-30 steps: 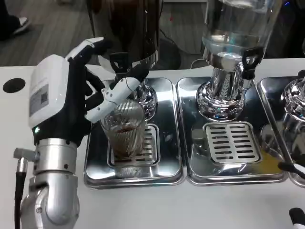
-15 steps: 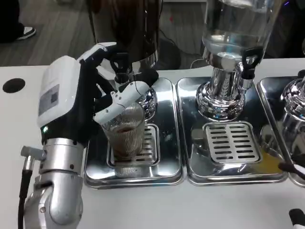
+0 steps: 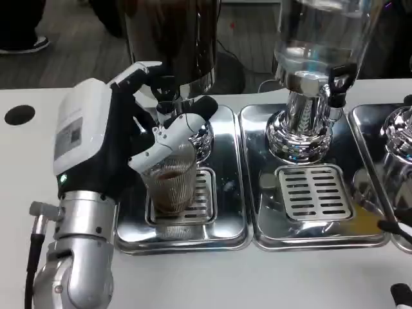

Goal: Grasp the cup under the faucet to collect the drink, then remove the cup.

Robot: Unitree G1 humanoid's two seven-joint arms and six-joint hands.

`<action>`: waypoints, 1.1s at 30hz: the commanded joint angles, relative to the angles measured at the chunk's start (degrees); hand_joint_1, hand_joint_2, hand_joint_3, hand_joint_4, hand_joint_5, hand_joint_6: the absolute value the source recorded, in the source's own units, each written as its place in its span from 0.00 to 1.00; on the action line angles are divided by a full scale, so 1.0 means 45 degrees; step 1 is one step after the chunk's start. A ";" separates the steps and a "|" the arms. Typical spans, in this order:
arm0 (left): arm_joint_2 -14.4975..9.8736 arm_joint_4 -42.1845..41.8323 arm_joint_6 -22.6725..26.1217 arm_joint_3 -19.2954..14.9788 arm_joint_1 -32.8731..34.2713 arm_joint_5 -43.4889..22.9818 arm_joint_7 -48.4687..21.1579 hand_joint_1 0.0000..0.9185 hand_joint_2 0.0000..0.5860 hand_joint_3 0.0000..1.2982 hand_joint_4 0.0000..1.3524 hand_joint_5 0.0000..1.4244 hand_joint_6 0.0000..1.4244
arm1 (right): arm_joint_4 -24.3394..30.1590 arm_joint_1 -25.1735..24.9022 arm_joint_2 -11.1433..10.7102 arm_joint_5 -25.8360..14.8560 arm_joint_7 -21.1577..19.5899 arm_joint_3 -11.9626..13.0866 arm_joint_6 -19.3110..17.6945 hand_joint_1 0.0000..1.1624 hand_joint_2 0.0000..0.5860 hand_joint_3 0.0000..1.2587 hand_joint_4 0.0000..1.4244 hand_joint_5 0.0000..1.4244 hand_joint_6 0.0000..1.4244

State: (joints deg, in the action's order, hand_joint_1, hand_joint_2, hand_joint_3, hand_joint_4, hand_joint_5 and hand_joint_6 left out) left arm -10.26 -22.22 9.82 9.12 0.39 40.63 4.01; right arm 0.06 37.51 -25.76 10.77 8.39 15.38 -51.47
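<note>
Premises appear to be an office or demonstration space fitted as a self-service drinks station. Evidence: a white table (image 3: 193,277) carries polished steel drip trays with slotted grilles (image 3: 313,193), each under a tall beverage dispenser, one dark-bodied (image 3: 170,38) and one of clear glass on a chrome pedestal (image 3: 315,51). Behind the table lies grey carpet flooring (image 3: 71,51) with a trailing cable. A person's shoe (image 3: 29,46) stands on the carpet.

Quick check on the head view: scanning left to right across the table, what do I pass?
Black round hole in the table → left hand → ribbed glass cup on the left drip tray → clear dispenser's chrome base above the middle drip tray → third chrome base at the right edge.
</note>
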 commanded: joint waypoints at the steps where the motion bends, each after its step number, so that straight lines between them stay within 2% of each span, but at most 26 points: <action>1: -0.0145 -0.0254 -0.0113 0.0348 -0.0466 -0.0021 -0.0427 0.03 0.09 0.33 0.30 0.56 0.63 | -0.0078 -0.0024 -0.0051 -0.0170 0.0076 -0.0009 -0.0173 0.48 0.77 0.13 0.02 0.05 0.03; 33: -0.0237 -0.0499 -0.0225 0.0297 -0.0889 -0.0124 -0.0369 0.03 0.09 0.33 0.30 0.56 0.62 | 0.0075 0.0011 -0.0080 -0.0133 0.0111 -0.0054 -0.0084 0.47 0.76 0.13 0.02 0.05 0.03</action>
State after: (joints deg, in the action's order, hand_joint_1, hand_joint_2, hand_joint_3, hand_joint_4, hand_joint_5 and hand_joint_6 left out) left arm -10.80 -24.56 9.44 9.62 -2.16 40.57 3.85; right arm 0.06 37.51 -25.76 10.78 8.46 14.97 -51.47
